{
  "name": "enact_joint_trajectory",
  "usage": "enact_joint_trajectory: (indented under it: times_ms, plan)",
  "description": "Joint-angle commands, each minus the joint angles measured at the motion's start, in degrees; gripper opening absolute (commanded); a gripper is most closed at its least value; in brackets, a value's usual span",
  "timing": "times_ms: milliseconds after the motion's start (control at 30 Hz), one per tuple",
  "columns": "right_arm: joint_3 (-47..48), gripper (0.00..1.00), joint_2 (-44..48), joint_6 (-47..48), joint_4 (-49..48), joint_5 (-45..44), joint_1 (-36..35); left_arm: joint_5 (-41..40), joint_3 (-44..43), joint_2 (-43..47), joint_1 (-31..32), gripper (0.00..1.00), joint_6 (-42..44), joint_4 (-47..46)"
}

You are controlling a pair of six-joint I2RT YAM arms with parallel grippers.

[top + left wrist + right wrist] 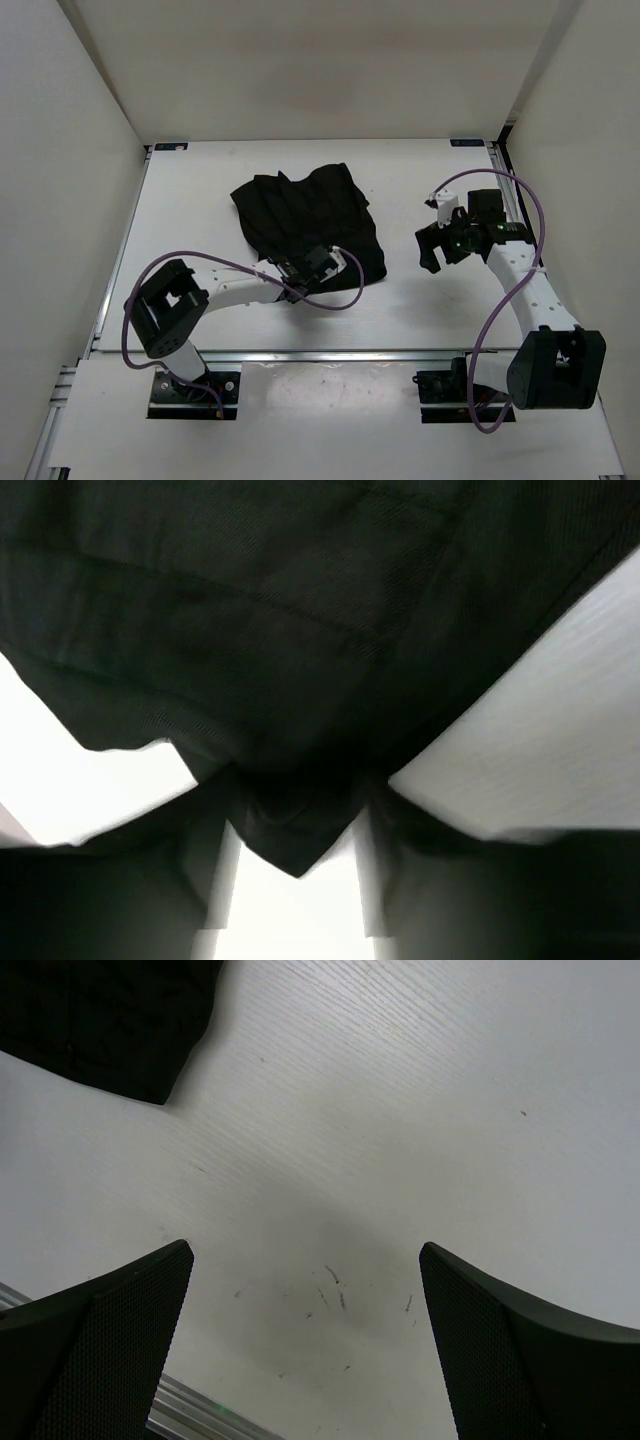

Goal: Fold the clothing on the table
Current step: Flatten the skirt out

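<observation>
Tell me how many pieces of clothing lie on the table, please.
1. The clothing lies at the middle of the table, its near edge at the left gripper. Another piece beneath it would be hidden.

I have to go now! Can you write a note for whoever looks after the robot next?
Left gripper: fingers on either side of the clothing's near edge; cannot tell if it grips.
Right gripper: open, holding nothing, above the table to the right of the clothing.
Clothing: rumpled, mid-table.
Done: no neat fold yet.
Left: grip the edge, fold it over, flatten.
</observation>
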State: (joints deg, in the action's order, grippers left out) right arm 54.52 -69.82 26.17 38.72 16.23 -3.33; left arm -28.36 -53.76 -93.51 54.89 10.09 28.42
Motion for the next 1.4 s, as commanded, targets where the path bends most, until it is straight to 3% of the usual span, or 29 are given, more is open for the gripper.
enact_joint_trajectory:
  times_ms: [0, 67, 100, 133, 300, 433, 633, 700, 767, 867, 900, 933, 967, 1033, 1067, 1133, 1300, 1367]
  plan:
    - [1.11, 0.99, 1.35, 0.9, -0.05, -0.23, 0.52, -0.65, -0.38, -0.53, -0.66, 0.51, -0.68, -1.53]
    - [1.11, 0.99, 1.62, 1.33, -0.13, 0.03, 0.53, -1.52, -0.64, -1.14, -0.66, 0.22, -1.12, -1.62]
    - [1.03, 0.99, 1.44, 1.68, -0.14, 0.03, 0.69, -1.96, -0.47, -1.32, -0.67, 0.15, -1.21, -1.71]
    - [0.94, 0.99, 1.44, 1.69, -0.4, -0.23, 0.96, -2.75, -0.91, -1.58, -1.01, 0.0, -1.38, -1.27]
    - [-0.03, 0.99, 2.05, 1.51, -0.93, -0.06, 0.7, -7.14, -3.8, -0.27, -0.14, 0.0, -0.77, -0.05]
    - [-0.73, 0.99, 2.32, 0.72, -1.63, 0.2, 0.69, -6.54, -12.39, 1.14, -0.58, 0.0, -1.73, 2.33]
    - [-0.65, 0.99, 2.06, -0.33, -2.16, 1.79, -0.96, -5.66, -23.32, 7.18, -2.67, 0.0, -12.08, 4.7]
    - [-0.73, 0.99, 1.45, -0.95, -2.68, 2.31, -1.23, -3.47, -20.79, 12.71, -5.4, 0.0, -17.45, 4.45]
    - [-0.73, 1.0, 1.44, -1.21, -2.86, 2.49, -1.32, -0.04, -13.77, 20.62, -11.96, 0.0, -26.91, 2.61]
    - [-0.47, 1.0, 0.83, -1.92, -2.86, 3.01, -1.68, 7.16, 9.81, 38.19, -23.03, 0.0, -37.21, -2.31]
    - [-0.56, 0.99, 0.65, -1.74, -3.03, 3.28, -1.59, 10.05, 13.73, 45.45, -25.43, 0.0, -39.51, -3.37]
    - [-0.12, 0.99, 0.48, -1.91, -2.95, 3.8, -1.68, 15.3, 20.12, 51.44, -30.32, 0.01, -39.79, -4.33]
    - [-0.12, 0.99, 0.3, -1.83, -2.43, 3.64, -1.33, 21.62, 24.88, 54.37, -34.64, 0.19, -39.36, -5.21]
    - [0.58, 0.99, -0.4, -1.39, -1.98, 4.51, -1.33, 29.2, 29.3, 62.98, -39.33, 0.77, -39.18, -5.49]
    - [0.76, 0.99, -0.75, -1.39, -1.98, 4.95, -1.5, 29.85, 30.28, 63.63, -40.99, 0.98, -40.22, -5.57]
    - [1.99, 0.99, -1.46, -0.69, -1.81, 4.86, -1.24, 29.59, 29.94, 64.86, -39.17, 0.99, -39.71, -2.51]
    - [5.5, 0.99, -5.14, -1.12, -0.23, 7.58, -2.82, 19.5, 26.78, 60.57, -25.3, 0.98, -38.73, 0.4]
    - [7.79, 0.99, -6.37, -0.77, 1.7, 9.78, -4.91, 16.5, 23.02, 58.19, -24.31, 0.99, -39.09, 1.63]
